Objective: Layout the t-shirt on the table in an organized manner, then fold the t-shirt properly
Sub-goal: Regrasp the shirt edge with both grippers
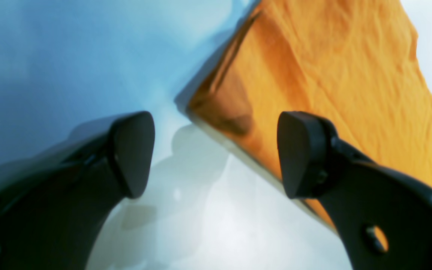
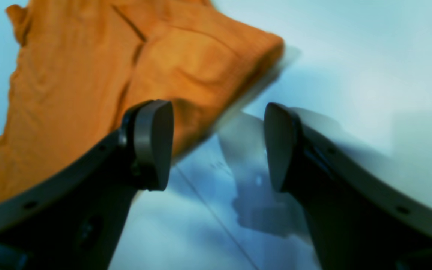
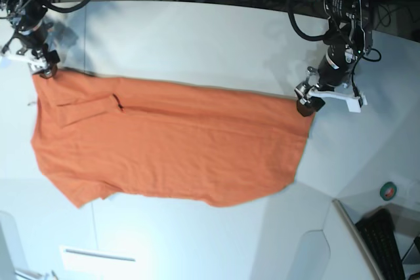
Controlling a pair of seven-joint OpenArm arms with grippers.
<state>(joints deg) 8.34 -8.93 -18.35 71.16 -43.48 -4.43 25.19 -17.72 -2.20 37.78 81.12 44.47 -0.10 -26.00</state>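
Down at the white table (image 3: 197,37) top with both claws spread wide and holding nothing. Left claw (image 1: 216,153): fingers parted, bare table showing between the pads, one pad over a corner of the t-shirt (image 1: 332,82) and the other over plain table beside it. That corner looks folded, with a straight doubled edge; I cannot tell whether my pad touches the cloth. Right claw (image 2: 218,146): also gaping, one finger in front of the shirt's (image 2: 88,82) cloth, the other over table past the shirt's edge, a thin dark seam line (image 2: 208,210) running on the table under the gap. In the base view the t-shirt (image 3: 170,149) lies spread flat as a long orange band, doubled along its far edge, one sleeve tucked onto the body near the right claw (image 3: 44,67). The left claw (image 3: 307,104) sits at the opposite far corner of the shirt. Near edge of the shirt is uneven and curved. A roll of green tape (image 3: 389,191) lies well apart from the shirt, beyond the left claw's end.
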